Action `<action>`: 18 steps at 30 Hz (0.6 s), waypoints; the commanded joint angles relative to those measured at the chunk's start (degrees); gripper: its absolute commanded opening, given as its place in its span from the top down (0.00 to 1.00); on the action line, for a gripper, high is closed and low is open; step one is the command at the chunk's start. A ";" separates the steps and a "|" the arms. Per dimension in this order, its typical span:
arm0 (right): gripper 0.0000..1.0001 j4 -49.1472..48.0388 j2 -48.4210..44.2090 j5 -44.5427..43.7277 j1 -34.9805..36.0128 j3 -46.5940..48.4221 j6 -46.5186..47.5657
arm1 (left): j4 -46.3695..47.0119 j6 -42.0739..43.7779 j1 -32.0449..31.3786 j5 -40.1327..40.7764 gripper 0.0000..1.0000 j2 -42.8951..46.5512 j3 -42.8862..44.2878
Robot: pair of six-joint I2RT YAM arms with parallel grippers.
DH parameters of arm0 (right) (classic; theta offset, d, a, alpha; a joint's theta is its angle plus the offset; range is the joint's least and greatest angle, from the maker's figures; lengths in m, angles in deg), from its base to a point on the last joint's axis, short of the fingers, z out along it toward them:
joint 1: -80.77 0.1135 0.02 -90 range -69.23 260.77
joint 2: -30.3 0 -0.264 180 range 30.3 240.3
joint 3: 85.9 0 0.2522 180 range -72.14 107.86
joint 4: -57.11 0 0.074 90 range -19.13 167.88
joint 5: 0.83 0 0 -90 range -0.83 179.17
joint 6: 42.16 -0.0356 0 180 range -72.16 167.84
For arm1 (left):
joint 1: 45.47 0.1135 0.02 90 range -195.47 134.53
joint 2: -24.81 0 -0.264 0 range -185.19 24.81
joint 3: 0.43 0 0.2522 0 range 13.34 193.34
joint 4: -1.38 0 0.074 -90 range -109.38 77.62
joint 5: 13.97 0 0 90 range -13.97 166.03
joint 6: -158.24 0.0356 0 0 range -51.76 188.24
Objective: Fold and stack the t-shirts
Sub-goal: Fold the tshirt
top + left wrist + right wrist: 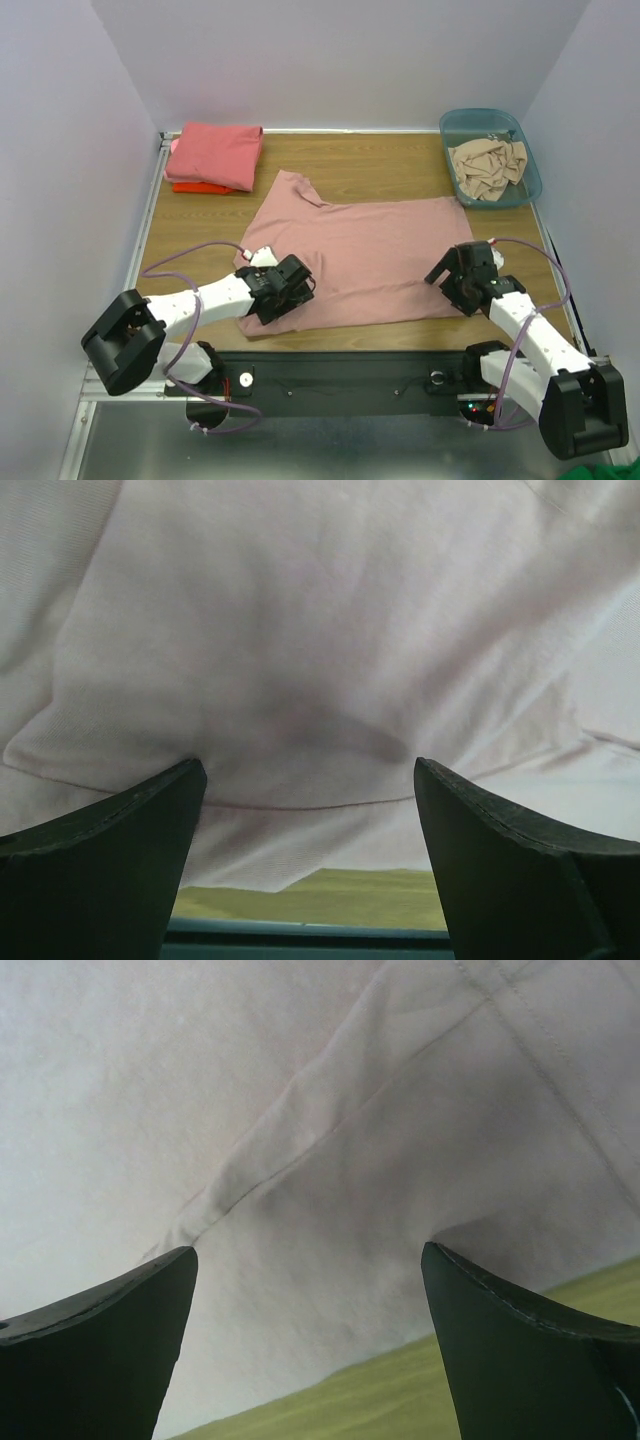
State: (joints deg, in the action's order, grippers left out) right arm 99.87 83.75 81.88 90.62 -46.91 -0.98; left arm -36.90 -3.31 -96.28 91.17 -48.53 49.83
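A large dusty pink t-shirt (355, 255) lies spread flat in the middle of the table. At the back left, a folded coral-pink t-shirt (215, 152) rests on a folded orange-red one (195, 187). My left gripper (288, 290) is low over the pink shirt's near-left corner. In the left wrist view it (308, 770) is open, and the hem (300, 805) runs between its fingers. My right gripper (453, 277) sits at the shirt's near-right edge. Its wrist view shows it (309, 1255) open too, straddling a seam (300, 1155) with nothing pinched.
A teal bin (530, 165) at the back right holds a crumpled beige cloth (487, 165). Bare wooden table (200, 235) shows to the left of the shirt. White walls close in the sides and back.
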 commanded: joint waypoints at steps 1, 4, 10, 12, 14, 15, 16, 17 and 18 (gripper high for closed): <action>0.00 5.02 -2.38 -1.41 0.26 6.13 2.40 | -13.36 -3.78 -0.43 3.31 0.02 2.05 1.12; 0.00 5.37 -3.53 -1.32 0.26 10.87 4.52 | -13.72 -0.01 -0.43 6.39 0.02 2.94 6.91; 0.00 5.11 1.56 -4.91 0.26 20.89 7.94 | -13.11 12.01 2.28 16.41 0.02 -4.15 24.39; 0.00 4.67 5.15 -6.24 0.26 24.94 9.52 | -10.30 18.68 7.00 16.42 0.02 -8.89 30.79; 0.00 3.53 7.79 -7.73 0.35 28.10 10.40 | -6.17 22.66 11.06 14.05 0.01 -12.42 36.60; 0.00 3.00 9.11 -8.00 0.26 28.90 10.93 | -4.86 25.03 12.99 13.00 0.02 -14.35 38.64; 0.00 2.22 12.00 -7.83 0.26 29.52 11.46 | -4.23 26.45 16.67 11.77 0.02 -18.72 41.01; 0.00 0.64 13.42 -7.74 0.35 30.22 11.90 | -3.79 29.16 18.01 10.02 0.02 -21.03 46.16; 0.00 0.10 15.00 -7.04 0.35 31.79 12.77 | -3.53 30.58 19.15 9.39 0.02 -25.93 49.00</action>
State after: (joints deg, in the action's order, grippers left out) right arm 103.67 94.68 76.68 90.62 -18.84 8.20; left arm -43.63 16.28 -82.66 101.51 -65.64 89.82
